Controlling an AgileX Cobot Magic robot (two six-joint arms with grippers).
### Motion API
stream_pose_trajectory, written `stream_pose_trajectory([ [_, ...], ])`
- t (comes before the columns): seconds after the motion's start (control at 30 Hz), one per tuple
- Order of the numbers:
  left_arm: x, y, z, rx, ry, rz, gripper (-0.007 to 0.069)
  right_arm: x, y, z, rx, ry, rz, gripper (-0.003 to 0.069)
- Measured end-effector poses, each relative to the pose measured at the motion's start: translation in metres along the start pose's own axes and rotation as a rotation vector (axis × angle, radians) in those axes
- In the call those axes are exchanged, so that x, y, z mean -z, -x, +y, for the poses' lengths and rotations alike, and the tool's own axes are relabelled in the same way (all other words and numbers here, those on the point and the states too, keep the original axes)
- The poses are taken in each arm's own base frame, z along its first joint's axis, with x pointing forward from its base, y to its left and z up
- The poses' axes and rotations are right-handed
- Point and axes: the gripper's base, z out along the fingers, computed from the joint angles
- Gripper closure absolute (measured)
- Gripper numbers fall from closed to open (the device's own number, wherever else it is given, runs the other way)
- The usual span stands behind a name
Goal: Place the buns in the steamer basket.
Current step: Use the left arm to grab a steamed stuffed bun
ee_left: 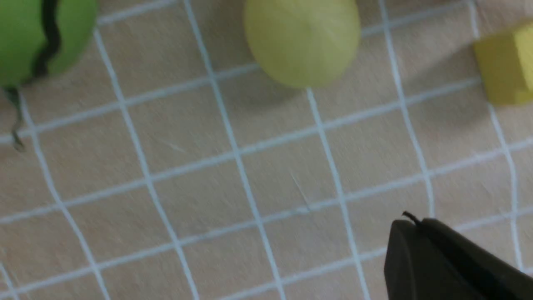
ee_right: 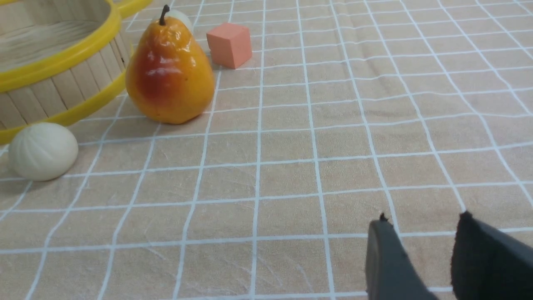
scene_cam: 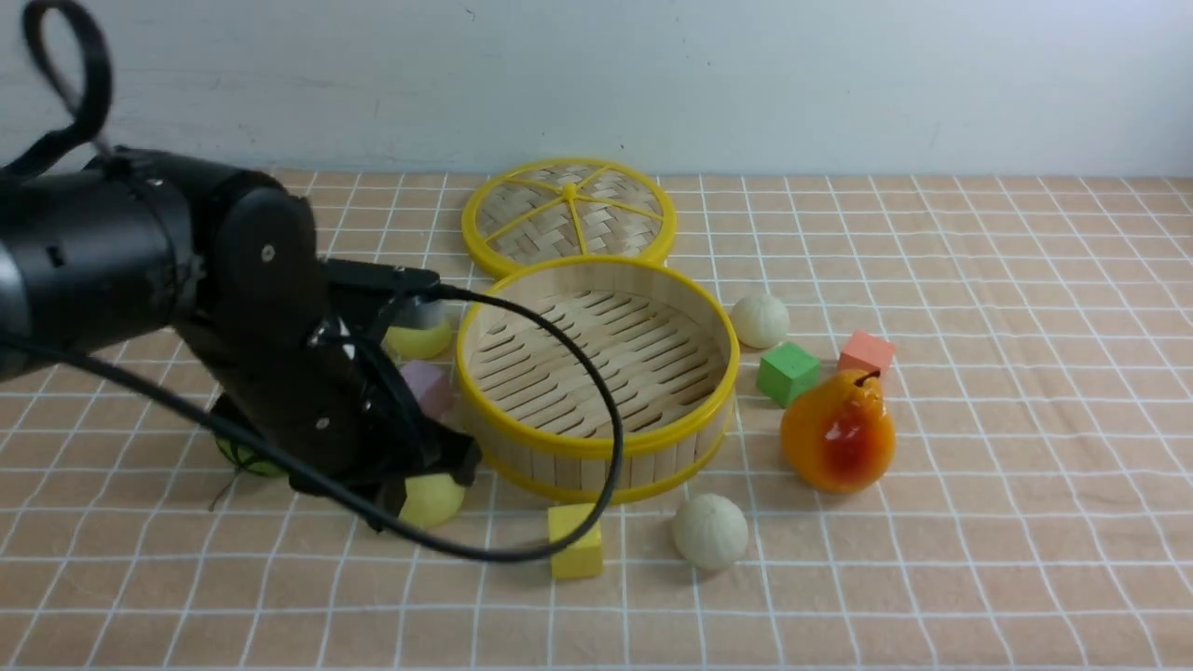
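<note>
The black left arm (scene_cam: 233, 308) fills the left of the front view and hides a good deal. The green striped watermelon ball (ee_left: 33, 37) shows there only as a sliver behind the arm. Both smooth pale yellow buns are partly covered. The near yellow bun (scene_cam: 433, 500) lies at the arm's low end, by the front of the round bamboo steamer basket (scene_cam: 596, 438). The far yellow bun (scene_cam: 419, 337) lies just left of the basket's rim.

The left tool (ee_left: 416, 237) appears only as two dark fingers together, cut off at the edge of its blurred wrist view. It is shut. Those fingers touch nothing else.

The right tool (ee_right: 422, 218) is outside the front view. Its wrist view shows two dark fingers parted, with nothing in the gap, over the checked worktop (scene_cam: 979, 559).

All four buns lie on the worktop outside the basket. One off-white pleated bun (scene_cam: 760, 320) is right of the basket, and the other off-white bun (scene_cam: 710, 531) is in front of it, near a yellow cube (scene_cam: 576, 545). In the right wrist view the orange pear (ee_right: 168, 71) nearly hides the first of these.

The flat woven lid (scene_cam: 569, 214) lies behind the basket. Whether they touch cannot be told.
</note>
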Motion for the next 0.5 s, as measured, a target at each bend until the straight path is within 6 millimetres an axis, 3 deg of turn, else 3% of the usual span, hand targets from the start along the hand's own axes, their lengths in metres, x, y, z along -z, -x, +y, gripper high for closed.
stream_pose_trajectory([
  [0.07,-0.011,0.017,0.001,-0.001,0.019,-0.004,0.0638,0.0,0.0,0.0,0.0,0.0,0.0,0.042],
  [0.23,-0.031,0.032,0.0,-0.025,0.023,0.012,0.0609,0.0,0.0,0.0,0.0,0.0,0.0,0.042],
  [0.33,-0.04,0.035,0.001,-0.037,0.03,0.015,0.0547,0.0,0.0,0.0,0.0,0.0,0.0,0.042],
  [0.5,-0.049,0.04,0.001,-0.053,0.037,-0.029,0.0377,0.0,0.0,0.0,0.0,0.0,0.0,0.042],
])
